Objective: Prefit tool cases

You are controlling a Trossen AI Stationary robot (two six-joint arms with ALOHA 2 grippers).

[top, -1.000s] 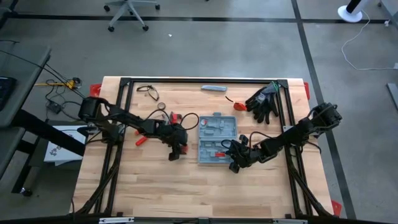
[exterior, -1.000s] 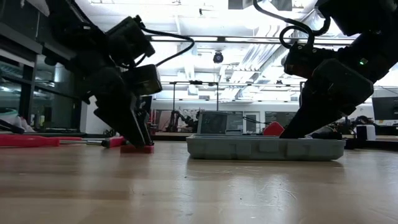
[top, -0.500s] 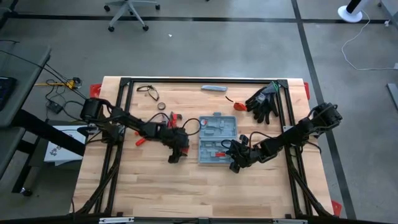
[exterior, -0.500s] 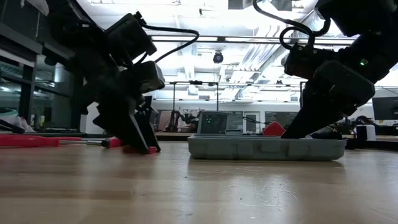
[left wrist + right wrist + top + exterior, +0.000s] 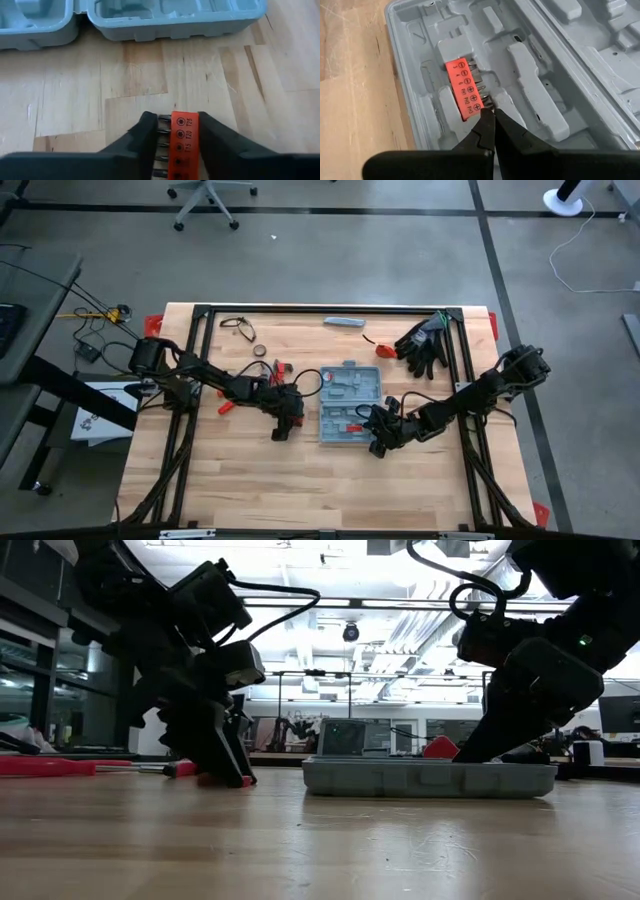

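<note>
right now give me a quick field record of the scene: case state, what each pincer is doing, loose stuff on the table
case: tool case lies open, mid-table
left pincer: shut on orange bit holder, low over bare wood left of the case
right pincer: shut, tips in the case beside a second orange bit holder seated in its slot
loose items: black gloves and slim grey bar at far edge; red-handled tool left of the left arm
table: wooden top
</note>
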